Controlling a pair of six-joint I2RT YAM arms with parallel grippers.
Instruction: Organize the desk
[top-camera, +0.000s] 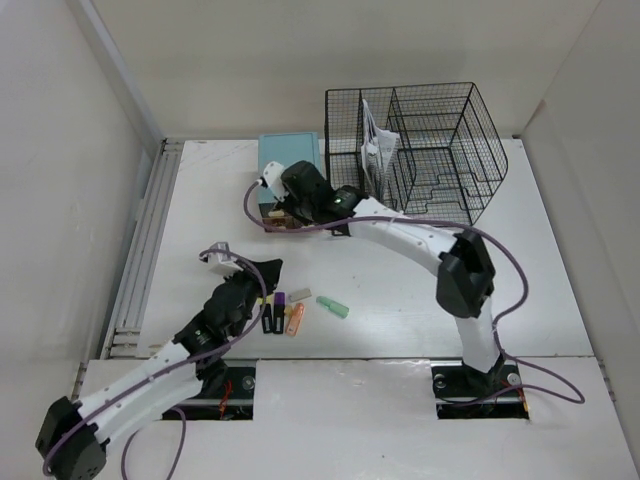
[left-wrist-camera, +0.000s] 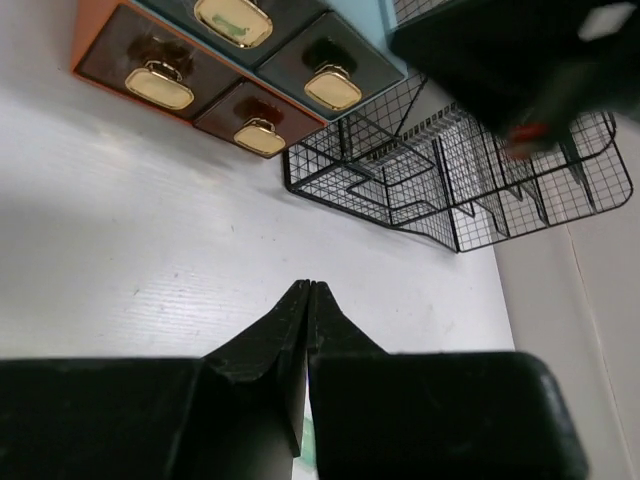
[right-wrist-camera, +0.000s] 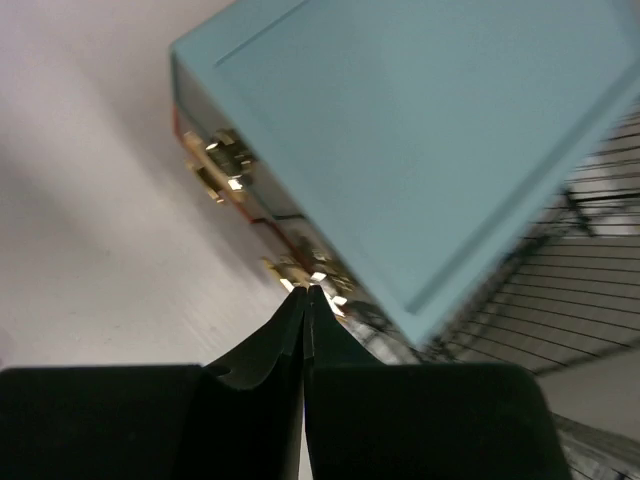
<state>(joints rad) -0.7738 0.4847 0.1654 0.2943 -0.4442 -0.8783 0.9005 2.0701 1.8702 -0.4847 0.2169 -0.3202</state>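
the white surface (top-camera: 200, 200) fills the middle of the overhead view, with a grey rail along its left edge. it carries everything else you have to sort.

at its far right stands the black wire rack (top-camera: 440, 140). it is upright with its compartments facing up, so flat things can drop in. one left compartment holds a white folded paper or booklet (top-camera: 375, 145); the others look bare.

just left of the rack sits the teal-topped drawer box (top-camera: 288, 152), its fronts facing the near side, so either arm can reach them. the left wrist view shows four dark drawer fronts with gold handles (left-wrist-camera: 160, 85), all apparently pushed in. you cannot see what is inside them.

your right claw (right-wrist-camera: 306, 295) is pinched together, its tips in the air above one gold handle on the box front. it looks set to work a drawer, though the claw is not clamped round the handle.

your left claw (left-wrist-camera: 306, 290) is also pressed together and holds nothing. it hangs over the near left of the surface, beside a loose cluster of small pieces: black (top-camera: 268, 318), purple (top-camera: 280, 300), orange (top-camera: 295, 318), cream (top-camera: 300, 295) and green (top-camera: 332, 306). these lie unsorted, and the drawers seem their likely home.
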